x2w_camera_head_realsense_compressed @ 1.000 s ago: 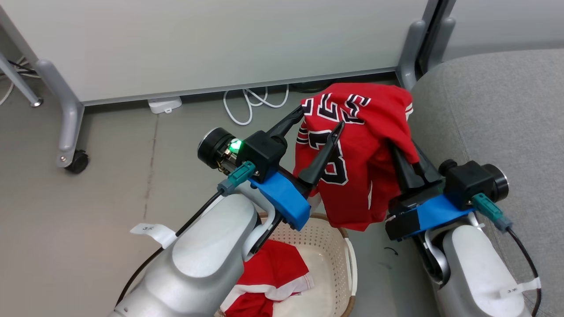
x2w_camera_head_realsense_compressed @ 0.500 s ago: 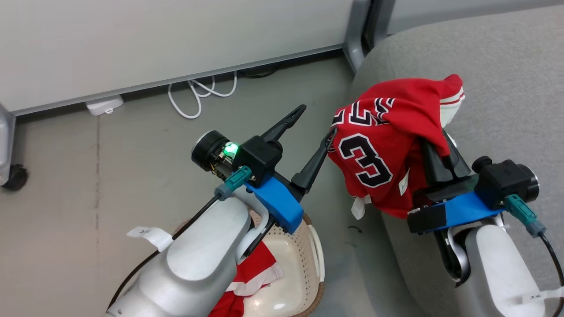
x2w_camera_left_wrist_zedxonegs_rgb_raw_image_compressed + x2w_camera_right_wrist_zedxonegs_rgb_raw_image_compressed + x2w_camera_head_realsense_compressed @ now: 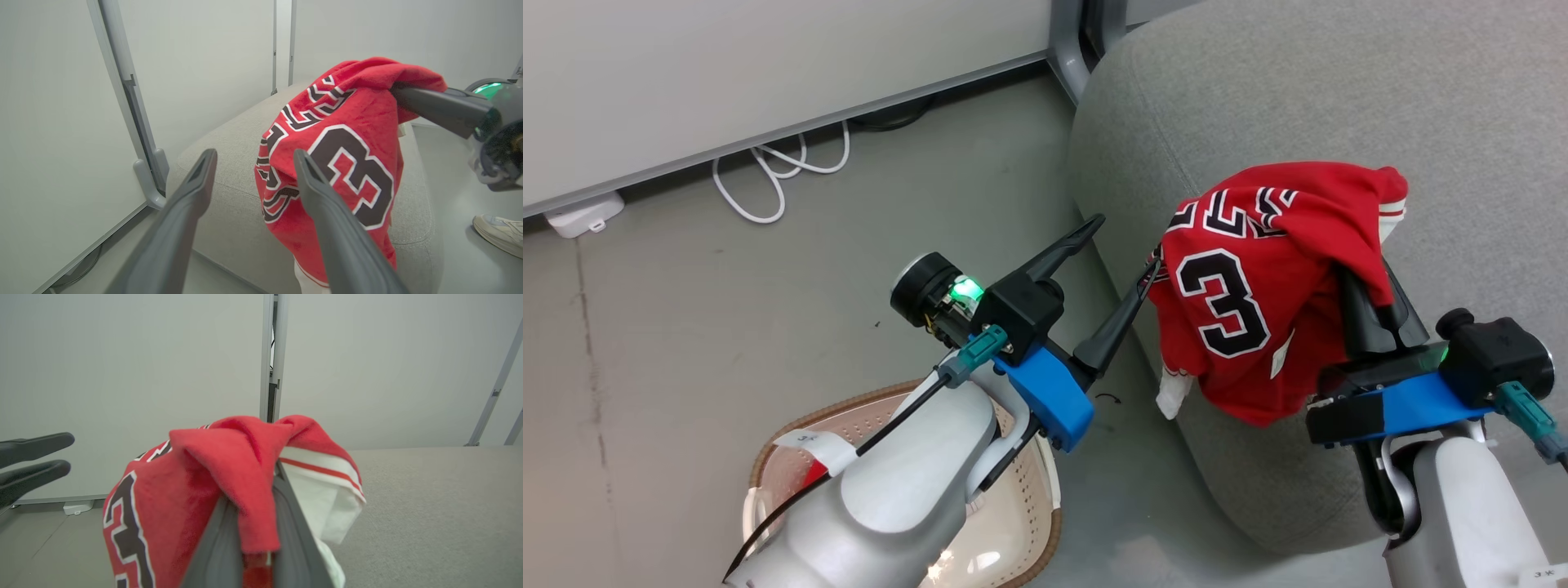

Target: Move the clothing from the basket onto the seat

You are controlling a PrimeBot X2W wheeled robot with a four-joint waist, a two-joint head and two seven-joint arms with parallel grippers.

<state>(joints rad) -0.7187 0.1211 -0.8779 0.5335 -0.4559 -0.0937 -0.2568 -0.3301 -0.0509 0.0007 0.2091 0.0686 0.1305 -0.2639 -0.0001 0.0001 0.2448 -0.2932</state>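
A red jersey [image 3: 1258, 294] with a black numeral 3 hangs from my right gripper [image 3: 1368, 286], which is shut on a bunch of its cloth [image 3: 253, 490]. It dangles over the left edge of the grey seat [image 3: 1298, 98]. My left gripper [image 3: 1127, 242] stands open just left of the jersey [image 3: 339, 163], one fingertip [image 3: 1153, 265] at its hem and nothing between the fingers. The cream basket [image 3: 1025, 506] sits on the floor under my left forearm. A scrap of red clothing [image 3: 813, 474] shows inside it; the rest is hidden by the arm.
A white partition panel [image 3: 768, 65] with a grey post [image 3: 1068, 41] stands behind. A white cable [image 3: 768, 180] and an adapter [image 3: 576, 214] lie along its foot. A person's shoe [image 3: 498, 232] rests on the floor beside the sofa.
The camera has swung right. My right gripper has carried the jersey from above the basket to over the sofa's edge. The left gripper stays open beside it.
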